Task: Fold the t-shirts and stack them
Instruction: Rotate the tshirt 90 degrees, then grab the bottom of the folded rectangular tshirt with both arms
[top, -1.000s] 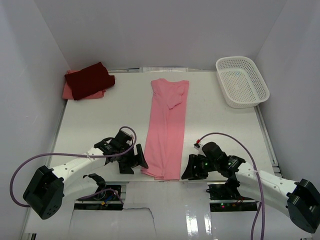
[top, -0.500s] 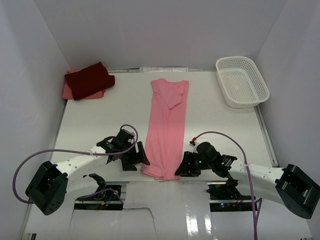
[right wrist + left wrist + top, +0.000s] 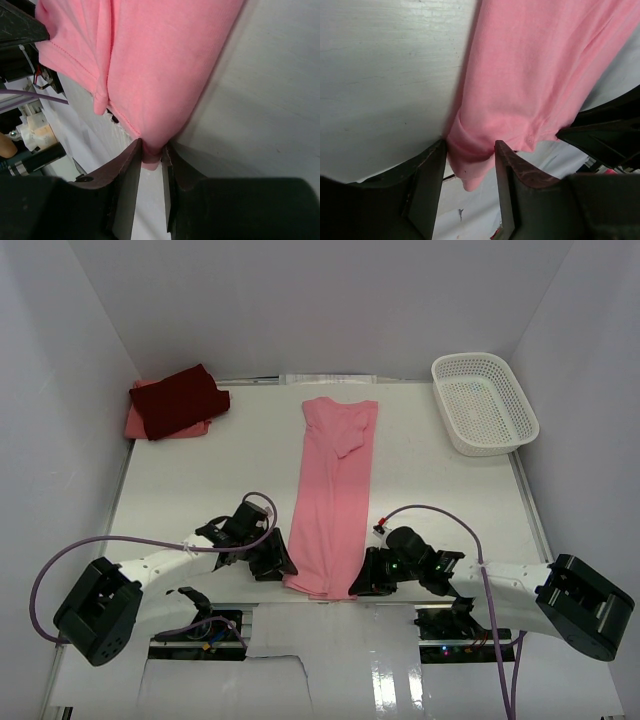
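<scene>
A light pink t-shirt (image 3: 335, 490) lies as a long folded strip down the middle of the table, its hem at the near edge. My left gripper (image 3: 285, 565) is at the hem's left corner. In the left wrist view the bunched pink corner (image 3: 470, 155) fills the gap between the fingers (image 3: 427, 185), touching both. My right gripper (image 3: 358, 583) is at the hem's right corner, and its fingers (image 3: 127, 180) pinch a small fold of pink cloth (image 3: 160, 60). At the far left a dark maroon t-shirt (image 3: 180, 398) lies folded on a salmon pink t-shirt (image 3: 135, 423).
A white mesh basket (image 3: 485, 400) stands at the far right corner. White walls close in the table on the left, back and right. The shirt's hem lies just short of the table's near edge (image 3: 300, 602), with the arm bases and cables just below.
Both grippers have slid inward to the near corners of the light pink t-shirt, and their jaws have narrowed onto the cloth. The shirt itself has not shifted.
</scene>
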Controlling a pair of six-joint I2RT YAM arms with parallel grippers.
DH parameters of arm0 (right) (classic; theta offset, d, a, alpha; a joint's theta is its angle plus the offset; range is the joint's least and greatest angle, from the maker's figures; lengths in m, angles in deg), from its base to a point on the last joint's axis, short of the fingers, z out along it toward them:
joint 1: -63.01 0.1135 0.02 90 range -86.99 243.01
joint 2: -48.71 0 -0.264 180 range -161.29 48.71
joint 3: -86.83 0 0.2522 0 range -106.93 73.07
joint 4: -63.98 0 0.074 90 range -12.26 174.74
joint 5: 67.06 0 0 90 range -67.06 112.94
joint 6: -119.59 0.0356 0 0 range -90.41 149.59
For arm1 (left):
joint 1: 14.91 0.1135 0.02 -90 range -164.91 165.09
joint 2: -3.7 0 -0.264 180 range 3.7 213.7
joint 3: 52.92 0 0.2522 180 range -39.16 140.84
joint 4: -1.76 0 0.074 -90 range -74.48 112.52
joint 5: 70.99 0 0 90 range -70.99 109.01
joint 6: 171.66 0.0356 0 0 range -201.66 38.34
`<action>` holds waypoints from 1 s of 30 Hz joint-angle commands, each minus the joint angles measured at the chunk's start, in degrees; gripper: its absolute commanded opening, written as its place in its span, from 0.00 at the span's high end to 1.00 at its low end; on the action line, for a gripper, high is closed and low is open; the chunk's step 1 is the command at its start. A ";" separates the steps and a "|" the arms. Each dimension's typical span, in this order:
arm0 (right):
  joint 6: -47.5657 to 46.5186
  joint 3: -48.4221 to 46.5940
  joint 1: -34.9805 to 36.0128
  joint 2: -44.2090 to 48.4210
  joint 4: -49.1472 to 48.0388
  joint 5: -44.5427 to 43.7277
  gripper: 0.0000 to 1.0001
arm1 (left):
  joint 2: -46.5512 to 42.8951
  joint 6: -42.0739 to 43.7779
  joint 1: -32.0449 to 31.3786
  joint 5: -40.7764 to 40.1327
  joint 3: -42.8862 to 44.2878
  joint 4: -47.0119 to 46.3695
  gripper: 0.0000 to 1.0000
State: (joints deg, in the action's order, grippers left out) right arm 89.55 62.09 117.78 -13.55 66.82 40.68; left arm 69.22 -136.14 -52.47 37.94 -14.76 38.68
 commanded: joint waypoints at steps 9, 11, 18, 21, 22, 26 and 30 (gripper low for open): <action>-1.34 -2.46 0.52 1.70 6.33 -3.23 0.92 | 4.01 2.18 0.12 0.39 -2.17 -2.33 0.88; -2.30 -4.38 0.52 3.10 8.18 -3.76 0.92 | 3.48 2.27 0.21 1.53 -1.29 -1.54 0.89; -8.98 -12.38 -1.41 2.41 15.83 -2.79 0.92 | 5.48 3.23 0.21 1.99 10.21 5.65 0.92; -12.05 -14.14 -5.61 2.23 16.36 -1.92 0.92 | 8.65 5.34 0.73 -0.39 16.45 7.86 0.93; -13.11 -14.85 -7.02 1.97 16.71 -1.66 0.92 | 10.66 5.70 1.00 -0.31 17.42 7.61 0.93; -18.29 -18.63 -13.53 0.30 18.91 -0.34 0.92 | 15.60 7.37 3.28 -1.45 22.52 6.29 0.93; -23.66 -23.55 -19.94 -3.56 19.96 0.63 0.92 | 20.87 10.70 6.61 -3.29 30.33 6.11 0.93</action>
State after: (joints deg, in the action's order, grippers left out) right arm 72.29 43.21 101.19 -15.21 85.21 40.04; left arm 88.45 -128.90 -47.96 37.18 10.34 44.71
